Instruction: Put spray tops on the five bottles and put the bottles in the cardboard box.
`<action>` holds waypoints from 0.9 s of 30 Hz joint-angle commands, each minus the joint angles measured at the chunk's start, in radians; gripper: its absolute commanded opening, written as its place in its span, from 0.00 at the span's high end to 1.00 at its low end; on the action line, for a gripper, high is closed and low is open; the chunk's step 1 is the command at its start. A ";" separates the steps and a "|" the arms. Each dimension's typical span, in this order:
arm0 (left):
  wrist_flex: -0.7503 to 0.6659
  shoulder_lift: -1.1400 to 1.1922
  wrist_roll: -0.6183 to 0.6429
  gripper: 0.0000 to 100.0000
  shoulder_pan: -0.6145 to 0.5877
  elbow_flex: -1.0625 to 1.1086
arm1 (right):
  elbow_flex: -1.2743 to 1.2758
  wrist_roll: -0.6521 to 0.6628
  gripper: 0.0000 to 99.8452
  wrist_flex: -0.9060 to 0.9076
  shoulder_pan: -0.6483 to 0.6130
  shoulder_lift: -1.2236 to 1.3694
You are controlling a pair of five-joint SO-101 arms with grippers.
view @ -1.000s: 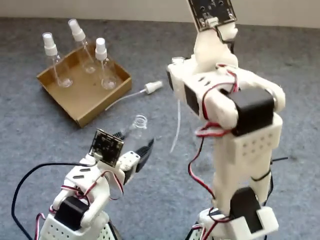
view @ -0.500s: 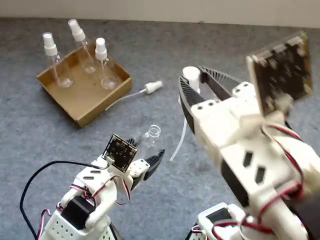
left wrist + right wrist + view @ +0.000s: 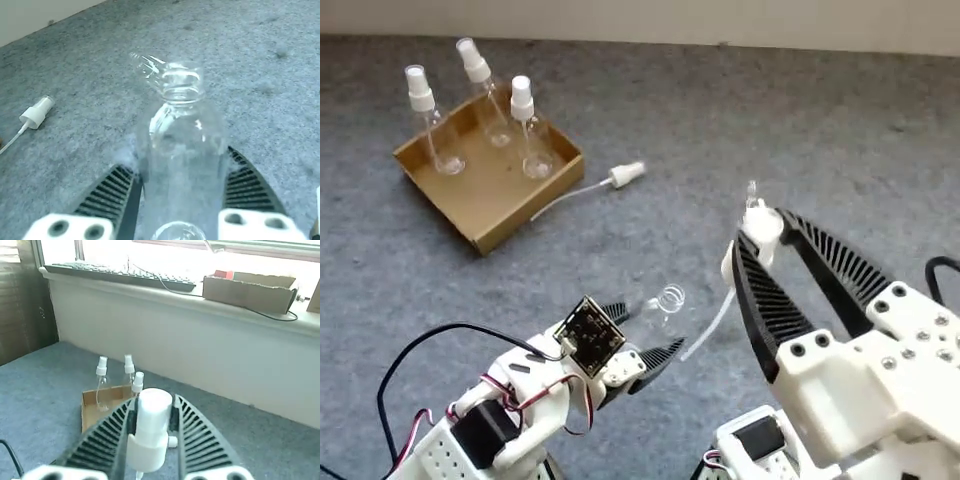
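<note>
On the grey carpeted table [image 3: 840, 110], far-left side: cardboard box [image 3: 440, 185] with three capped bottles [image 3: 525, 135] standing in it. Same box sits beyond the right wrist camera's fingers [image 3: 92, 407].

Right gripper [image 3: 760, 232]: near-right of the table, raised, with its fingers pointing away toward the far side. The fingers are closed most of the way and pinch the held spray top [image 3: 758, 225] at its head. The right wrist view confirms this: the white head [image 3: 150, 427] sits upright between the two ribbed fingers.

Left gripper [image 3: 648, 325]: near-centre, low, clamped on the body of an uncapped clear bottle [image 3: 665, 302]. The left wrist view shows the bottle [image 3: 180, 145] running straight out between the fingers, open neck leading.

Key relation: the bottle's long axis runs from the left gripper toward the right gripper, with the mouth aimed up and toward it. The held spray top lies beyond and above the mouth, on the right arm's side. Its dip tube [image 3: 710, 322] hangs slantwise back toward the left arm and passes just beside the neck, apart from it. The free end lies near the left gripper's outer finger, lower in the high view than the mouth.

Judgement: the tube end looks to have overshot the opening. The right arm is the one to correct, lifting until the tube end clears the rim, then lining the tube up with the bottle's axis.

Loose spray top [image 3: 625, 175] with its own tube lies on the carpet, between box and grippers; also in left wrist view [image 3: 35, 112].
</note>
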 commanded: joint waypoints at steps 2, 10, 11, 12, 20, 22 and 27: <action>-0.025 -0.016 0.006 0.91 0.039 -0.007 | 0.188 0.009 1.00 -0.113 -0.005 -0.136; -0.025 -0.016 0.006 0.91 0.058 -0.005 | 0.593 0.011 1.00 -0.435 -0.004 -0.344; -0.025 -0.016 0.006 0.91 0.058 0.001 | 0.636 0.012 1.00 -0.475 -0.004 -0.366; -0.029 -0.018 0.006 0.91 0.058 0.012 | 0.677 0.012 1.00 -0.512 -0.004 -0.386; -0.031 -0.018 0.006 0.91 0.056 0.042 | 0.944 0.114 1.00 -0.702 0.240 -0.447; -0.031 -0.018 0.006 0.91 0.054 0.042 | 1.004 0.084 1.00 -0.722 0.255 -0.447; -0.066 -0.018 0.006 0.91 0.051 0.051 | 1.098 0.068 1.00 -0.739 0.243 -0.447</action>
